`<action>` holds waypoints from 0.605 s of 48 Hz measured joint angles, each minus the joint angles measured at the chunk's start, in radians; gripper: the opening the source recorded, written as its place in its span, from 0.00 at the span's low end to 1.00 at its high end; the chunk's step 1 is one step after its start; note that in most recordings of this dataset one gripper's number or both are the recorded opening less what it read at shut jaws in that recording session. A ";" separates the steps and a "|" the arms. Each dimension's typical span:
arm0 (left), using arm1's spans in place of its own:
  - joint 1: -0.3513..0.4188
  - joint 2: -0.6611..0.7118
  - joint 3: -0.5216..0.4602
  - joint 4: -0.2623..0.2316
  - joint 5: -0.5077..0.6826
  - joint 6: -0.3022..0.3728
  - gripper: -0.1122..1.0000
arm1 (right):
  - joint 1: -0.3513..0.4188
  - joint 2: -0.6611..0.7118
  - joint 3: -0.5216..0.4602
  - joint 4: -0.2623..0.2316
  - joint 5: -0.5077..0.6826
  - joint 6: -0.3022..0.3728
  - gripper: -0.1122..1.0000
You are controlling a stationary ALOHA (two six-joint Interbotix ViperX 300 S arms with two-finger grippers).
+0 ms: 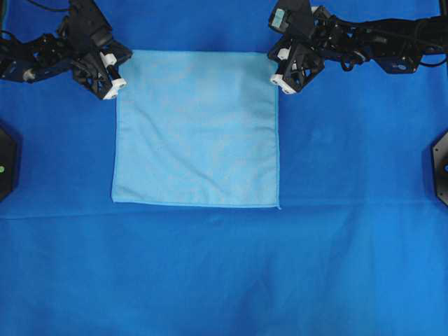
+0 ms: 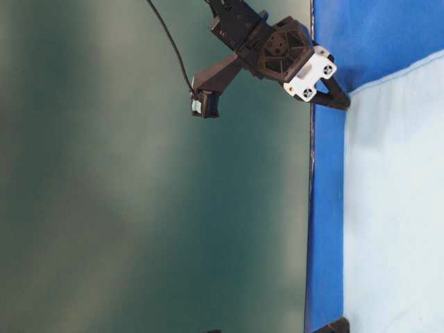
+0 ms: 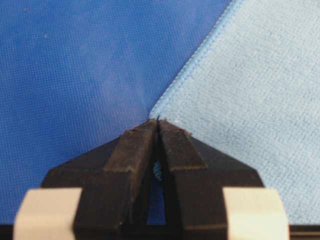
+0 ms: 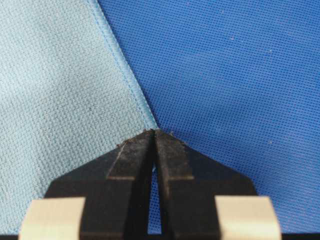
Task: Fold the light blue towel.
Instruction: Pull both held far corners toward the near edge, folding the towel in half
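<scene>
The light blue towel lies flat and unfolded in the middle of the bench. The left pincer and right pincer are each clamped on a far corner; all folding remains.

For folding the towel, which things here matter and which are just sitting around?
Part of the job:
- light blue towel, flat
- left gripper, shut on a far corner
- right gripper, shut on the other far corner

Just there:
- royal-blue table covering
- black mounts at the table's sides
</scene>
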 measured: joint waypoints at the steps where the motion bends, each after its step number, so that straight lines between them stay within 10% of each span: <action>1: 0.000 -0.006 0.002 0.000 0.005 0.000 0.11 | 0.000 0.000 0.000 0.000 0.002 0.000 0.11; 29: -0.051 -0.213 0.026 0.000 0.080 0.011 0.11 | 0.021 -0.117 0.000 0.002 0.043 0.011 0.11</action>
